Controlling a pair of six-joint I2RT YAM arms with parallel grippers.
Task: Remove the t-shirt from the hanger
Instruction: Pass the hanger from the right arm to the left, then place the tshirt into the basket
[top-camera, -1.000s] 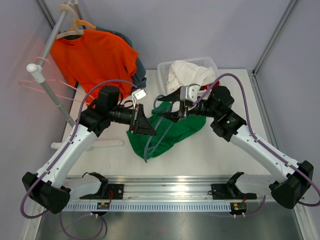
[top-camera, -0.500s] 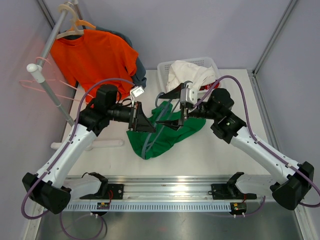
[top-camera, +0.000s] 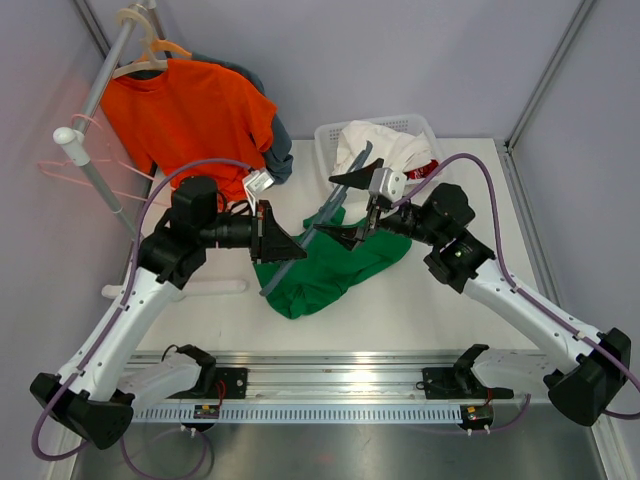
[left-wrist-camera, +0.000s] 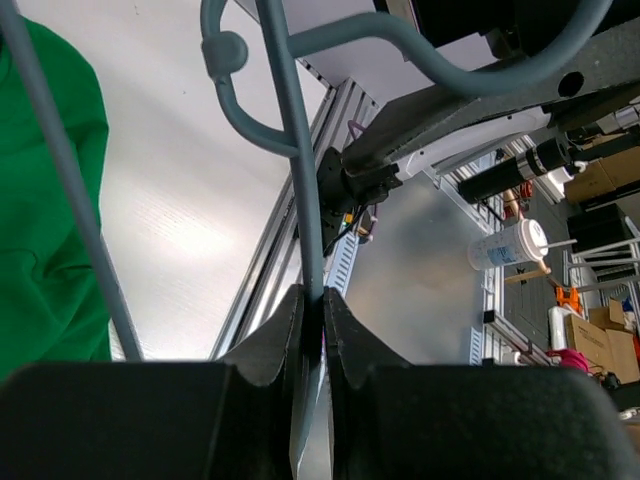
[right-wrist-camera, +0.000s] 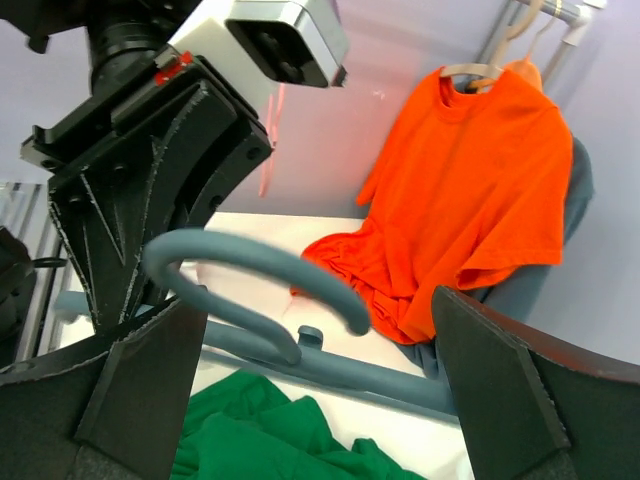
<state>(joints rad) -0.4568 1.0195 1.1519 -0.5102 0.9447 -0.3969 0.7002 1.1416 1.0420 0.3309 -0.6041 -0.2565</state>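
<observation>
From above, the left pincer (top-camera: 285, 243) was clenched on the grey hanger (top-camera: 335, 195), holding it slanted up off the counter (top-camera: 400, 310). The right pincer (top-camera: 350, 205) stood wide open around the hanger's upper end, grasping nothing. The green t-shirt (top-camera: 330, 270) lay crumpled on the counter under both pincers. The hanger's low end crossed over it, and whether that end was clear of the cloth could not be told.

The step in hand looked like the last one, drawing the hanger away from a shirt already slipped off its shoulders. The next move probably called for lifting the hanger clear while watching that no cloth rose with it.

By count there were two arms, one grey hanger and one green t-shirt. There was one orange shirt (top-camera: 190, 115) on a beige hanger (top-camera: 150, 50) on the rack (top-camera: 99, 80), at least two pink hangers (top-camera: 70, 165), and one basket (top-camera: 425, 125) with white cloth (top-camera: 375, 145).

The left wrist view showed the fingers (left-wrist-camera: 275, 335) shut tight on one hanger bar, with the t-shirt (left-wrist-camera: 50, 220) beside a second bar.

The right wrist view showed both fingers (right-wrist-camera: 140, 380) spread far apart and the hanger's hook (right-wrist-camera: 260, 270) between them, untouched.
</observation>
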